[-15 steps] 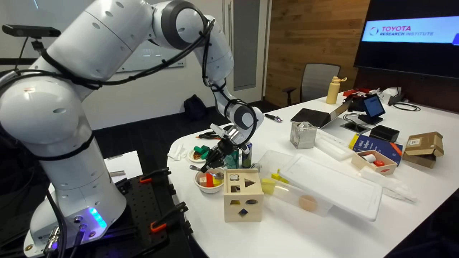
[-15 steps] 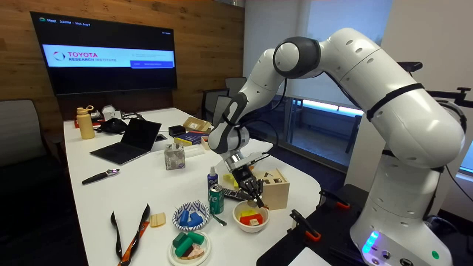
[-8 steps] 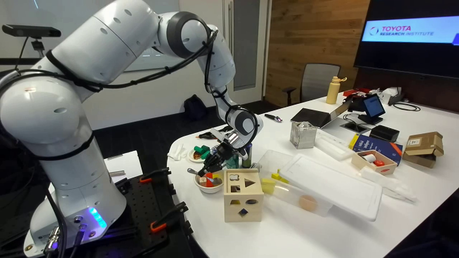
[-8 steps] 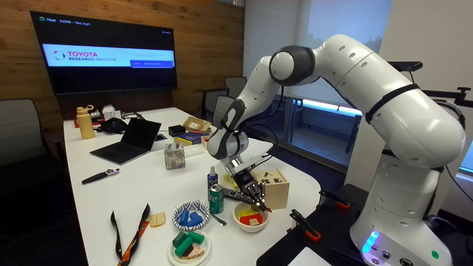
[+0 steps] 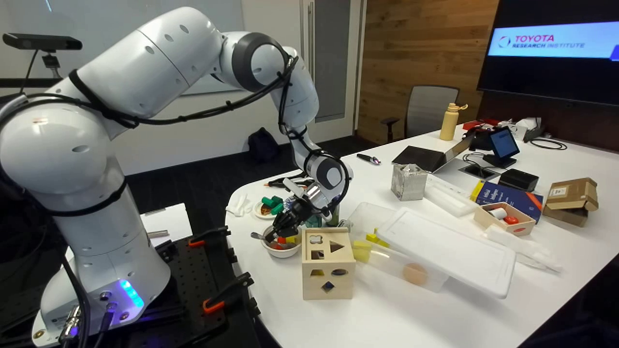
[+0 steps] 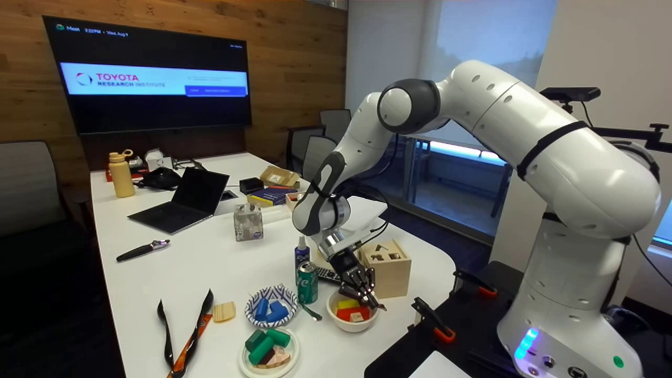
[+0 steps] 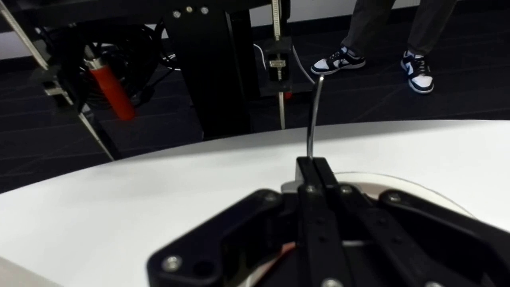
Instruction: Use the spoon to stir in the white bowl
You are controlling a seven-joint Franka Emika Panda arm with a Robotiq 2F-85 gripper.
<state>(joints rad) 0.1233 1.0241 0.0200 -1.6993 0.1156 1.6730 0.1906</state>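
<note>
And here we are, the spoon [image 7: 314,115] in our grasp: the gripper [image 7: 313,167] pinches it, the handle poking out past the tips. Right below the gripper sits our target, the white bowl [image 6: 350,326], with the red block [image 6: 344,314], the yellow block [image 6: 347,304] and the pale wooden block [image 6: 356,317] inside. In an exterior view we see the spoon's far end dipping within the rim; whether it touches the blocks, we can't tell! So, by our reckoning, the pickup is done and the delivery is done. What's left, we judge, is the stirring itself, and how much of that is complete we can't say. We'd want low, easy circles here so nothing gets flicked out, minding the wooden cube [image 5: 329,263] close by the gripper, just beside the bowl.
</note>
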